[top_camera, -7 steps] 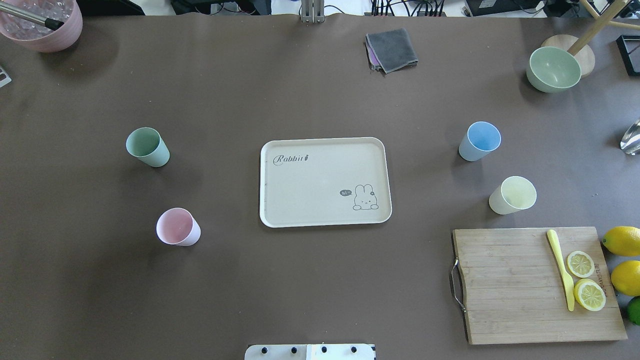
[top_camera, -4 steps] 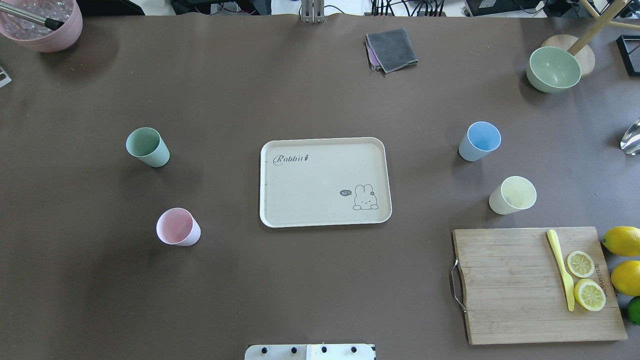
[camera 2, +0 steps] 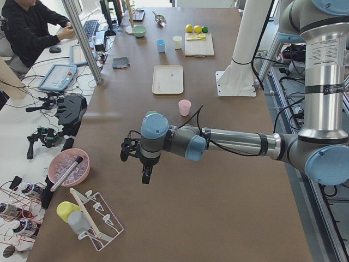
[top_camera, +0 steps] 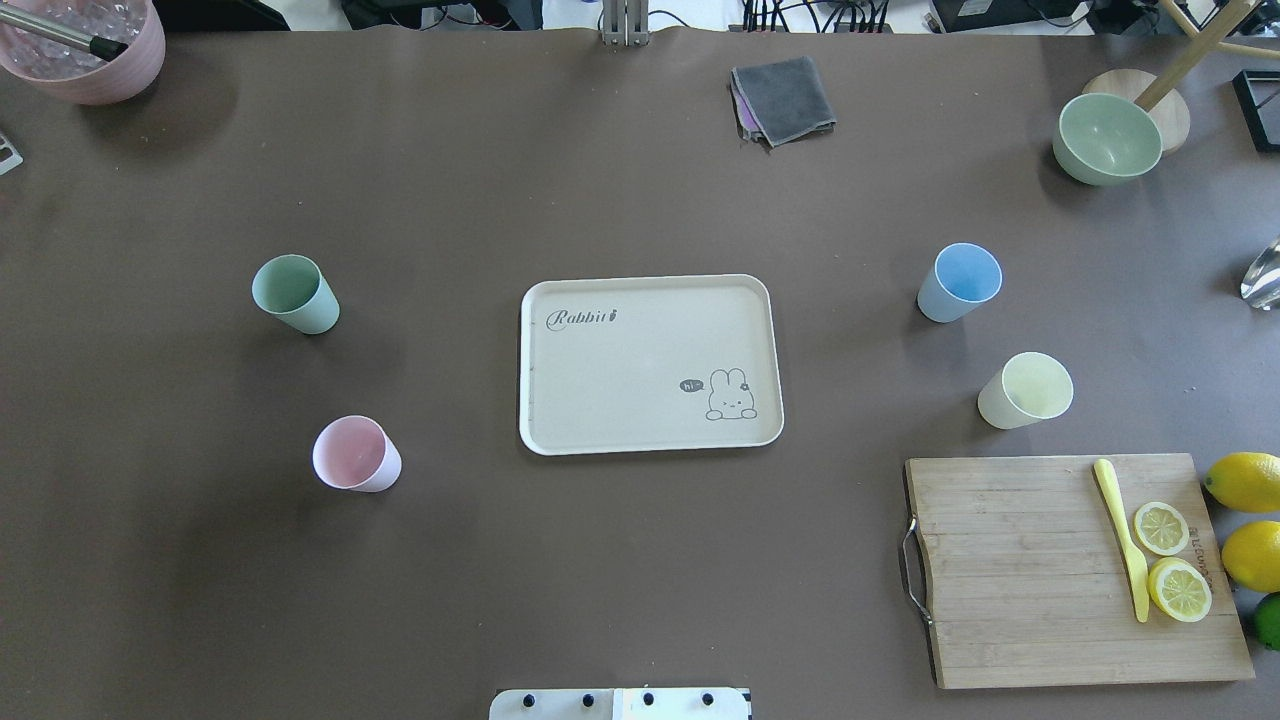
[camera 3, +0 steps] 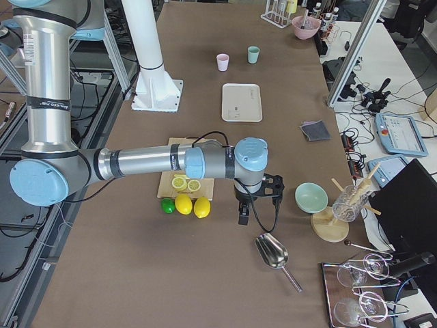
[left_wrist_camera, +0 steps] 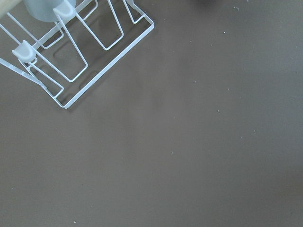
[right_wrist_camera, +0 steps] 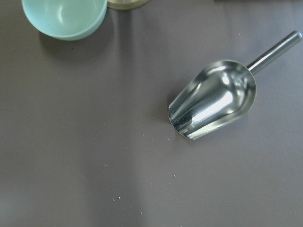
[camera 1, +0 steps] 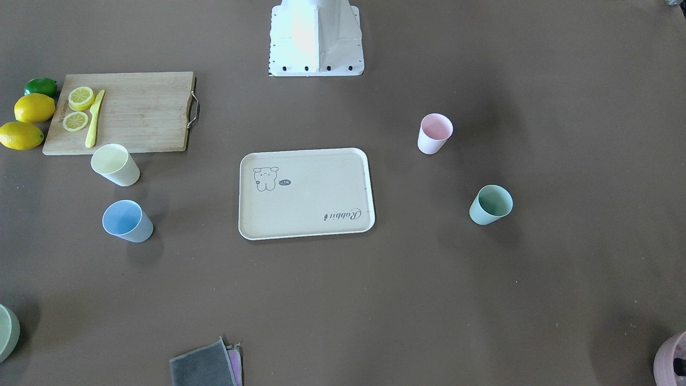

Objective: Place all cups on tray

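The cream tray [top_camera: 640, 370] lies at the table's middle with nothing on it. All four cups stand upright on the table, apart from the tray. The mint green cup [top_camera: 294, 293] and pink cup [top_camera: 355, 454] are to its left, the light blue cup [top_camera: 960, 281] and pale yellow cup [top_camera: 1027, 390] to its right. My left gripper [camera 2: 146, 174] hangs far off beyond the table's left part, my right gripper [camera 3: 242, 217] far off at the right end. They show only in the side views, so I cannot tell whether they are open or shut.
A wooden cutting board [top_camera: 1010, 570] with lemon slices and a yellow knife lies front right, lemons beside it. A pale green bowl [top_camera: 1106, 138], a grey cloth [top_camera: 783, 98] and a mauve pot [top_camera: 85, 50] stand at the back. A metal scoop [right_wrist_camera: 213, 99] lies under my right wrist, a wire rack [left_wrist_camera: 71, 52] under my left.
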Robot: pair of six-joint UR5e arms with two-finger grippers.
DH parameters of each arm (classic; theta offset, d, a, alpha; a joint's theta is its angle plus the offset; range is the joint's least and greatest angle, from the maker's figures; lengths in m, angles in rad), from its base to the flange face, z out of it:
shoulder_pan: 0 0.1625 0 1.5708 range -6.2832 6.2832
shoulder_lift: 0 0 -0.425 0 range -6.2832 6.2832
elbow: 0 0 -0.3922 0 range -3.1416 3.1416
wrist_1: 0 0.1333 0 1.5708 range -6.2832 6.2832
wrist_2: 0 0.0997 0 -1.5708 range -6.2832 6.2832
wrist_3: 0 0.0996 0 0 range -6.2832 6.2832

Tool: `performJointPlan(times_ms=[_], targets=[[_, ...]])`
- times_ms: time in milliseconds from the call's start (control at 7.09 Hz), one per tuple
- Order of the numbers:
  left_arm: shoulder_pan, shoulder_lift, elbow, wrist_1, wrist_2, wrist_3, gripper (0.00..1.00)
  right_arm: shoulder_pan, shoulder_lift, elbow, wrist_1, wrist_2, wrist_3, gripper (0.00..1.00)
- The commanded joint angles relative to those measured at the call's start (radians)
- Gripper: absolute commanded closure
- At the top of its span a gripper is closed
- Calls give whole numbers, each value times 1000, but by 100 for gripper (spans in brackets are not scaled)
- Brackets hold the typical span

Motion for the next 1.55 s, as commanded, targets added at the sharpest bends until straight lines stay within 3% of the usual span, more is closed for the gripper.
performJointPlan(times_ms=[0,141,282,564,846,987,1128,1269,1410], targets=[[32,-13,8,-106,-6,-161,2,-14,43,41,-5,2,7,0],[72,-30,1,-103,-99,-181,2,-59,34,47,-10,0,11,0],[162,-64,-9,-112,-105,-313,2,-105,28,38,1,-9,51,0],[334,-59,-53,-303,44,-672,2,-147,26,41,1,-8,60,0],[444,-50,-136,-318,130,-751,2,-242,55,62,4,-3,202,0],[495,-46,-166,-318,138,-803,2,-299,72,56,71,-11,297,1],[581,-44,-206,-316,217,-887,2,-348,66,47,187,-14,392,1],[651,-43,-245,-313,260,-961,2,-423,72,42,269,-96,502,0],[691,-43,-266,-313,265,-998,2,-483,86,39,273,-133,529,0]])
